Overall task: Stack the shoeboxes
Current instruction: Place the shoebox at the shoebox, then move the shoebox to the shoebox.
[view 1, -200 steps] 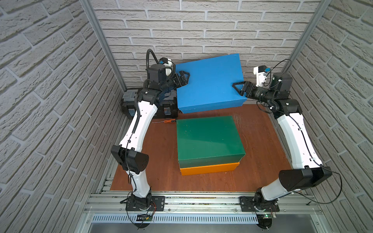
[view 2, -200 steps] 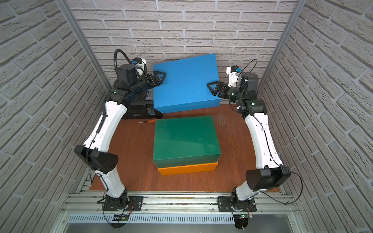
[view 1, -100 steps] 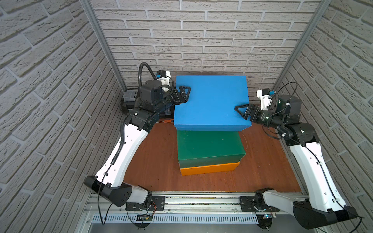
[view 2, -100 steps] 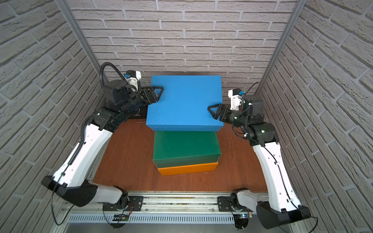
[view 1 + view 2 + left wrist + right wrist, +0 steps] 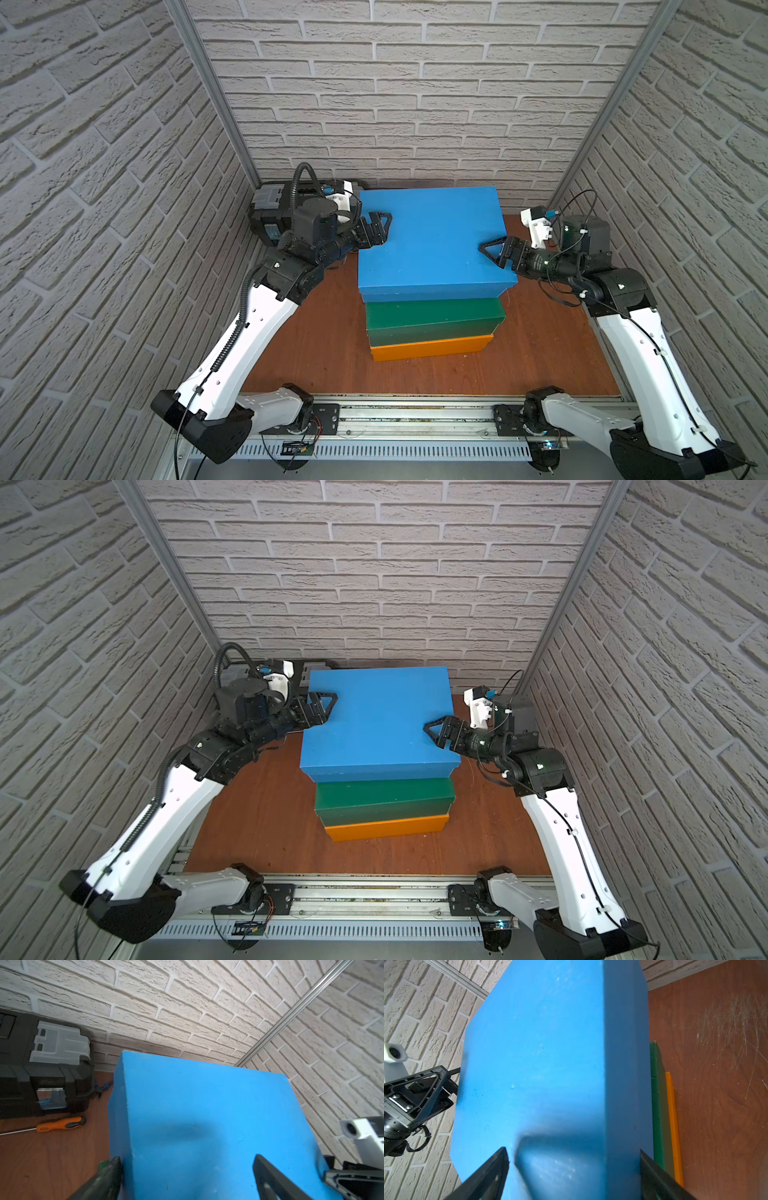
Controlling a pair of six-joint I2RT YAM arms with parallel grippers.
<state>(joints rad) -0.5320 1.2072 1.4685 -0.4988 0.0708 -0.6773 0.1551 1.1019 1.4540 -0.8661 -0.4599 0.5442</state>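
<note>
Two shoeboxes form one pile in both top views: the blue shoebox (image 5: 432, 241) (image 5: 378, 721) is held above the dark green shoebox (image 5: 432, 320) (image 5: 382, 800), which rests on the orange shoebox (image 5: 432, 347) (image 5: 386, 828). My left gripper (image 5: 380, 232) (image 5: 187, 1165) straddles the blue box's left edge, jaws wide, upper finger raised off the lid. My right gripper (image 5: 488, 253) (image 5: 573, 1157) straddles the right edge, also open, one finger over the lid and one beside the wall.
A black toolbox (image 5: 270, 203) (image 5: 41, 1076) with grey latches stands in the back left corner behind my left arm. An orange-handled screwdriver (image 5: 60, 1124) lies on the wooden floor (image 5: 332, 353) beside it. Brick walls close in on three sides.
Both arms carried the blue box forward and down from the back wall over the green box. The right jaws have spread apart.
</note>
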